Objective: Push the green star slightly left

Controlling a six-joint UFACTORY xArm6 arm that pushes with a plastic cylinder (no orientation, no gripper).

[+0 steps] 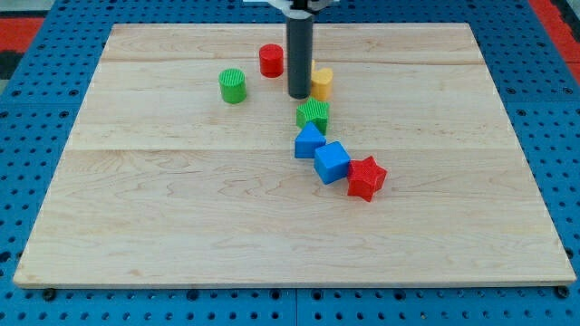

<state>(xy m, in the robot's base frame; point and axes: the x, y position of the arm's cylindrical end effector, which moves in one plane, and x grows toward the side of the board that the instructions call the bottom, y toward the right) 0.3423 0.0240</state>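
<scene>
The green star (pixel 314 114) lies near the middle of the wooden board (pixel 181 208), just above a blue block (pixel 308 142). My tip (pixel 299 95) stands a little above and to the left of the green star, with a small gap between them. A yellow block (pixel 321 83) sits right beside the rod, on its right.
A green cylinder (pixel 233 86) and a red cylinder (pixel 270 61) lie to the left of the rod. A blue cube (pixel 333 162) and a red star (pixel 366 177) run in a line down to the right from the blue block.
</scene>
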